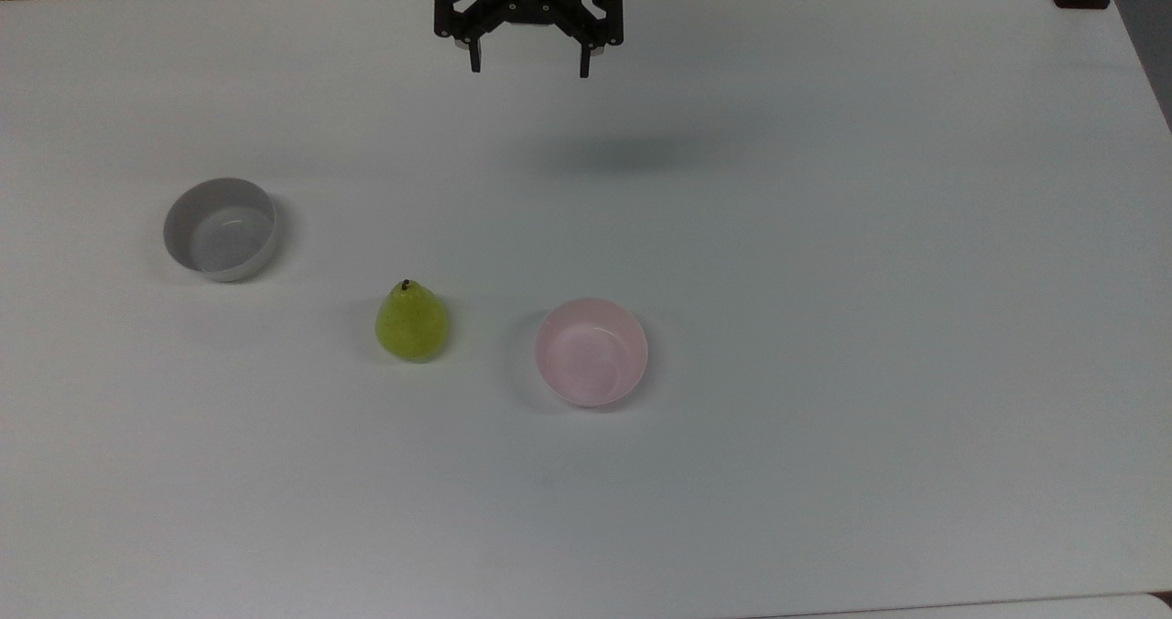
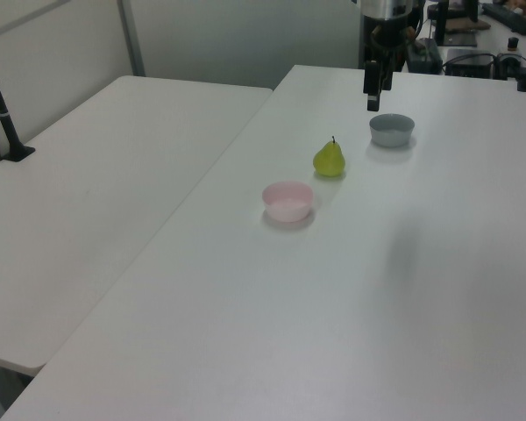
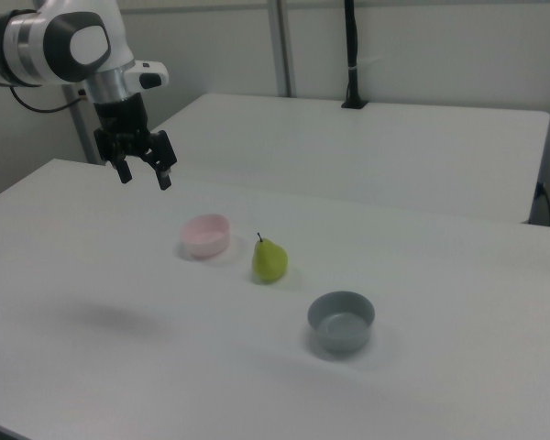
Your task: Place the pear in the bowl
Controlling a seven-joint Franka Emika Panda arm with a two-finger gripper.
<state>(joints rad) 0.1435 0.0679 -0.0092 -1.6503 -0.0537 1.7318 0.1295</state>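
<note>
The hand hangs high above the far edge of the white counter in the top view, its two fingers spread apart with nothing between them. It casts a soft shadow on the bare surface below. The right view shows the hand from the side, well above the counter and apart from everything on it, with the white arm curving up behind it. In the left view the hand is seen nearly edge-on in front of a cluttered bench, so the gap between the fingers does not read there.

The pear stands upright on the counter, stem up, between the two bowls and touching neither. The pink bowl sits near it on the top view's right; the grey bowl lies farther off on the top view's left. Both bowls hold nothing.

The left view and the right view also take in a second white table set beside the counter, and the right view shows a dark post standing at its far edge.
</note>
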